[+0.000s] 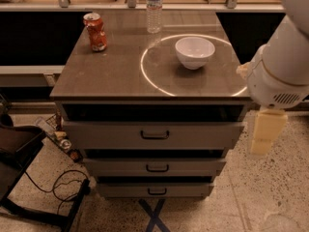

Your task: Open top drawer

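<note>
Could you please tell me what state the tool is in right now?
Tool: fully open. It hangs at the right of the cabinet, beside the top drawer and apart from it.

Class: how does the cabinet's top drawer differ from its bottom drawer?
The wide grey-taupe top drawer looks wider than the grey-taupe bottom drawer, and its front looks taller. The top drawer sits highest, the bottom drawer lowest. Both carry a small black pull at centre. The cream gripper hangs right of the top drawer, touching neither.
</note>
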You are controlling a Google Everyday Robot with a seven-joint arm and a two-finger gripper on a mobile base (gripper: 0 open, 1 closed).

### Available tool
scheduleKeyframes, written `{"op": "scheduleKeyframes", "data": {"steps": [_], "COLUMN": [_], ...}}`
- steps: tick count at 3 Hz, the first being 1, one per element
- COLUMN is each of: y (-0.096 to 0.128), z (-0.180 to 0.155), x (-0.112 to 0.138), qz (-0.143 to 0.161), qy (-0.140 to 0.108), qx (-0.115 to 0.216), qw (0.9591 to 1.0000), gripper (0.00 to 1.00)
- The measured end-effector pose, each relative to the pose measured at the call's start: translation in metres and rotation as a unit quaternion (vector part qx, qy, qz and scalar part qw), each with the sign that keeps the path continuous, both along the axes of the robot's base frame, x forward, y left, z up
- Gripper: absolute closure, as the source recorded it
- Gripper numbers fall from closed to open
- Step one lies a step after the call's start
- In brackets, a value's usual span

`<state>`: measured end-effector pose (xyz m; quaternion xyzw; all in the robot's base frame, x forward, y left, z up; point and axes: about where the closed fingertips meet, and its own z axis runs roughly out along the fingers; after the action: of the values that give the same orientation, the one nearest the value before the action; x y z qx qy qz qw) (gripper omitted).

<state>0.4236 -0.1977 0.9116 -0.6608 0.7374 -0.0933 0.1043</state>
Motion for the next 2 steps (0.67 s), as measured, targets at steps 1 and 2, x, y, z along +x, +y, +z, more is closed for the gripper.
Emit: {"op": "scheduleKeyframes", "data": {"steps": [1, 2], "y": [0.028, 0.069], "z": [-0.050, -0.106], "x": [-0.004, -0.006], "qz": [0.031, 0.045], "qy": [0.028, 0.053], "qx": [0.027, 0.052], "qw": [0.9988, 0.9962], "gripper": [0.00, 0.00]}}
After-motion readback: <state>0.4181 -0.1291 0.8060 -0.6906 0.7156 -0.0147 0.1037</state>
